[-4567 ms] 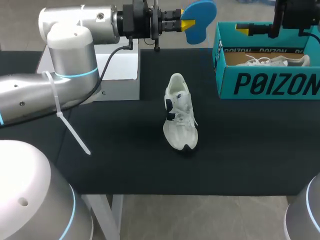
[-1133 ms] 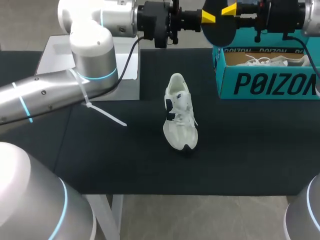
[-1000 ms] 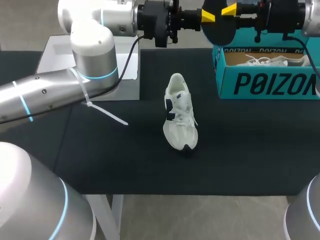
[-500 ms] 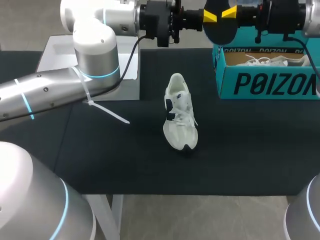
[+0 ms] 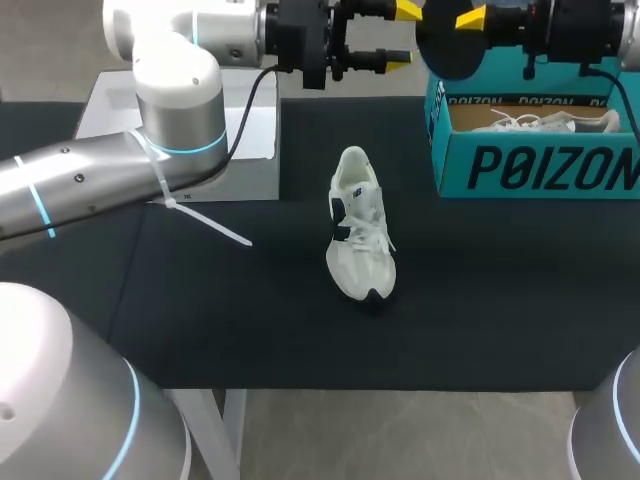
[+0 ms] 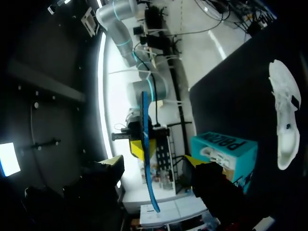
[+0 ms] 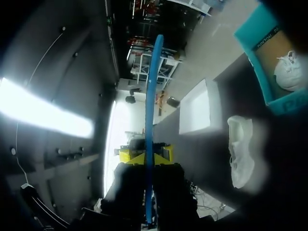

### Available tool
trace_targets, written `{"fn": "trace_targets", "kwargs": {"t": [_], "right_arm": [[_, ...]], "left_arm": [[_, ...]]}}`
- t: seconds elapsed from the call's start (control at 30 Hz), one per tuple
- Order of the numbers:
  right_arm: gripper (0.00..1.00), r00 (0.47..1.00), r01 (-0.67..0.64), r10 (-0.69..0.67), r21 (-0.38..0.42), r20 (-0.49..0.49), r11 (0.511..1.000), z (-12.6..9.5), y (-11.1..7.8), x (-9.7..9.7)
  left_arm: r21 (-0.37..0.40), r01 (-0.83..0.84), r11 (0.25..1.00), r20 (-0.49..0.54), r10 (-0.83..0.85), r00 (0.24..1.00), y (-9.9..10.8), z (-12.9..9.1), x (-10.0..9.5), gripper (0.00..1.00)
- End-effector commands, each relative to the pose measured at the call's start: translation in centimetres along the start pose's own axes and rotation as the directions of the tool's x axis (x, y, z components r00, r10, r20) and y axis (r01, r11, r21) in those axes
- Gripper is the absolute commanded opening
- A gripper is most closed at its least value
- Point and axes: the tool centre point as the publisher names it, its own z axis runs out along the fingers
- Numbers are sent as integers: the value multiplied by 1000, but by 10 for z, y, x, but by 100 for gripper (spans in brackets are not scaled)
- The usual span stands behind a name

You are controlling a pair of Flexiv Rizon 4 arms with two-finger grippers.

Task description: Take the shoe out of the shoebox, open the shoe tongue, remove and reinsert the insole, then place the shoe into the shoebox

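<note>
The white lace-up trainer is out of the box and lies alone on the black table top, well apart from both arms. Its flat blue foam insole is already out, held up in the air beyond the table's far edge. So I judge the job a little past halfway: taking out the shoe and the insole is done, while reinserting the insole and boxing the shoe are left. How far the tongue is opened I cannot tell. The right gripper is closed on the insole, its yellow tips pinching the thin sheet from both faces, as its own wrist view shows edge-on. The left gripper faces it just beside the insole, fingers spread wide and holding nothing. The open teal cardboard shoebox stands at the far right of the table with a second white shoe lying inside
</note>
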Motion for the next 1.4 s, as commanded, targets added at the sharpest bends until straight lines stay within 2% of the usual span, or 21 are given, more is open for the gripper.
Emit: {"fn": "trace_targets", "kwargs": {"t": [0.03, 0.2, 0.37, 0.43, 0.5, 0.57, 0.6, 0.67, 0.77, 0.97, 1.17, 1.27, 1.4], "right_arm": [[0, 1000, 8, -8, -7, 0, 1000, -5, 1, 0], [0, 1000, 20, -20, -6, 6, 1000, -6, 6, -1], [0, 997, 74, -72, -44, 41, 996, -6, 13, -4], [0, 995, 93, -91, -57, 42, 994, -7, 16, -4], [0, 994, 105, -102, -61, 47, 993, -7, 18, -3], [0, 994, 107, -104, -59, 45, 993, -6, 20, -3], [0, 994, 107, -105, -58, 45, 993, -6, 20, -3], [0, 993, 108, -106, -56, 43, 993, -6, 21, -2], [0, 993, 111, -109, -57, 42, 992, -6, 21, -2], [0, 989, 141, -138, -59, 55, 988, -4, 22, -4], [0, 974, 222, -220, -38, 52, 974, -2, 31, -5], [0, 966, 256, -255, -25, 45, 966, 1, 39, -5], [0, 937, 349, -345, -70, 56, 935, 0, 53, -5]], "left_arm": [[-11, 8, 1000, -10, -8, 1000, 5, -27, 6, 100], [-29, 22, 999, -39, -23, 999, 13, -55, 13, 100], [-47, 12, 999, -164, -20, 986, 22, -72, 30, 100], [-1, 32, 999, -242, -31, 970, 26, -76, 38, 100], [2, 86, 996, -296, -81, 952, 31, -82, 48, 100], [68, 204, 977, -296, -176, 939, 31, -87, 56, 100], [74, 216, 974, -328, -181, 927, 30, -91, 63, 100], [70, 234, 970, -371, -192, 908, 25, -99, 74, 100], [42, 292, 956, -381, -254, 889, 21, -117, 86, 100], [5, 309, 951, -358, -287, 888, 13, -145, 88, 100], [-11, 280, 960, -330, -268, 905, 9, -163, 75, 100], [-21, 263, 964, -341, -255, 905, 9, -167, 74, 100], [-43, 282, 959, -340, -279, 898, 9, -169, 75, 100]]}}
